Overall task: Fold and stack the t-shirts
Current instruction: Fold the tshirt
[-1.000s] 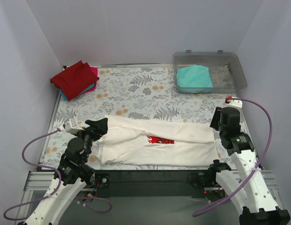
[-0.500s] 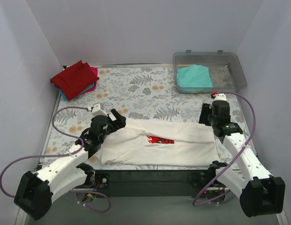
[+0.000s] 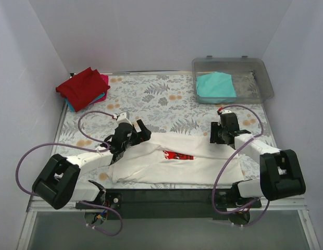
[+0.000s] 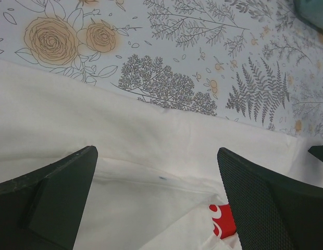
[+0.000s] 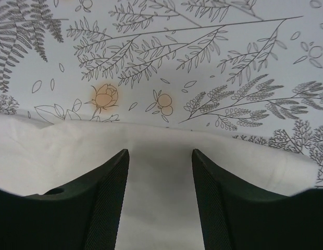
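Note:
A white t-shirt (image 3: pixel 177 162) with a red print (image 3: pixel 178 155) lies partly folded lengthwise across the near half of the table. My left gripper (image 3: pixel 139 133) hovers open over its far left edge. In the left wrist view the wide-apart fingers (image 4: pixel 52 182) straddle a fold seam of the white cloth (image 4: pixel 151 130), with the red print (image 4: pixel 224 223) by the right finger. My right gripper (image 3: pixel 217 133) stands open over the far right edge. There its fingers (image 5: pixel 107 187) frame bare white cloth (image 5: pixel 52 151) and grip nothing.
Folded shirts are stacked at the back left corner: a red one (image 3: pixel 82 86) on top, pink (image 3: pixel 104 79) and blue (image 3: pixel 72 107) edges under it. A clear plastic bin (image 3: pixel 255 78) at the back right holds a folded teal shirt (image 3: pixel 216 86). Grey walls close in three sides.
Both arms have stretched forward from their bases and inward to the far edge of the white t-shirt. The left jaws have opened slightly wider. The shirt has not moved.

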Robot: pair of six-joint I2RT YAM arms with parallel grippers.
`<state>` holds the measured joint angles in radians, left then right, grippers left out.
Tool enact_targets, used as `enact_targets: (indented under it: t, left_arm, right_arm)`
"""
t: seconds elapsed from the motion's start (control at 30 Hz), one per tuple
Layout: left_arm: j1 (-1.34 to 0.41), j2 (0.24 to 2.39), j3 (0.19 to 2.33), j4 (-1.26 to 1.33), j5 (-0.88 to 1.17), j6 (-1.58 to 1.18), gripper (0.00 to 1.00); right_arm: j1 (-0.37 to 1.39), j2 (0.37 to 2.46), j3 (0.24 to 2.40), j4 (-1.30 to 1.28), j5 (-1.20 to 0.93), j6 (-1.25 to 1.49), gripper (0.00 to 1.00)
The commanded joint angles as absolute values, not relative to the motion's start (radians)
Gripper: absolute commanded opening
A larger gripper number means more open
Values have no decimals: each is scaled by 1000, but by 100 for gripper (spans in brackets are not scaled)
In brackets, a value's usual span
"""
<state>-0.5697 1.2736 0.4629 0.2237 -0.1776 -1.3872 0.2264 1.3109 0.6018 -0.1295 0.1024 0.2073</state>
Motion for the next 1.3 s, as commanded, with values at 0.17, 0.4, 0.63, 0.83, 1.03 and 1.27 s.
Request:
enact_targets:
  t: [0.17, 0.4, 0.63, 0.83, 1.03, 1.27]
  left_arm:
    - [-517, 1419, 502, 294, -167, -1384, 94]
    - [-396, 1511, 506, 339, -115, -1365, 94]
    - [-334, 1685, 649, 359, -80, -1298, 94]
    - [-333, 1686, 713, 393, -46, -1235, 94]
    - [-336, 1456, 660, 387, -52, -1216, 94]
    - [-341, 1177, 581, 232, -205, -1276, 95]
  right_arm:
    - [299, 1524, 686, -32, 159, 222, 44]
    - [339, 1650, 787, -29, 236, 242, 44]
    - [345, 1732, 877, -32, 305, 250, 44]
    - [371, 1706, 930, -37, 336, 210, 44]
    - [511, 1565, 940, -35, 390, 169, 43]
    - [630, 1514, 943, 167, 111, 141, 44]
